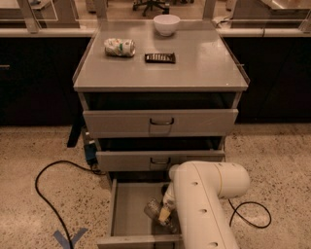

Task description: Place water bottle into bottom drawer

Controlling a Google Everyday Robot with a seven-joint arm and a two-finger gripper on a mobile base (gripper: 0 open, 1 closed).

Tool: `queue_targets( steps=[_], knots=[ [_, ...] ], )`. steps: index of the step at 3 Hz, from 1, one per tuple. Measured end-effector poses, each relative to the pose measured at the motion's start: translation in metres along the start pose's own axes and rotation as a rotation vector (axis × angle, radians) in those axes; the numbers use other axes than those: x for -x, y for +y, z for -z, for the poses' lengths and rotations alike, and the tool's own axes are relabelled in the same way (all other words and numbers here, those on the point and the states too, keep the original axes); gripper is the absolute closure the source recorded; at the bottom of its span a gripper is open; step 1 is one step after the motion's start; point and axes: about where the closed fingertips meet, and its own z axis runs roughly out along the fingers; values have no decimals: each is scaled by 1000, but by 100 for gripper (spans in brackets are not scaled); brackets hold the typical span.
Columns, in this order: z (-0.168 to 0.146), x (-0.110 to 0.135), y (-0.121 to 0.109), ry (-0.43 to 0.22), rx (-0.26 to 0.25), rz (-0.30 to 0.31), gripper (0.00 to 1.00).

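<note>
One cabinet (pixel 160 73) with three drawers (pixel 160 122). On top: one bowl (pixel 166 24), one can (pixel 119 47), one bar (pixel 160 58). One bottle (pixel 154 210) and one gripper (pixel 165 216) are in the open bottom drawer (pixel 129 204). Two cables (pixel 43 194) on the floor.

A lab-like workroom — dark benches (pixel 34 78) under glass partitions (pixel 12 12), speckled terrazzo floor (pixel 279 160), a grey metal drawer cabinet (pixel 199 68)

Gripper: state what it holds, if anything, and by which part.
Cannot be told. The gripper is down inside the bottom drawer, at the water bottle's right end, but the arm hides any hold.
</note>
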Motion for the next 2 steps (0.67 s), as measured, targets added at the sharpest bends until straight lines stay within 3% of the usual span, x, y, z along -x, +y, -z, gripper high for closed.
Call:
queue_targets(
  steps=[2],
  knots=[
    [0,0,0,0,0,0,36]
  ],
)
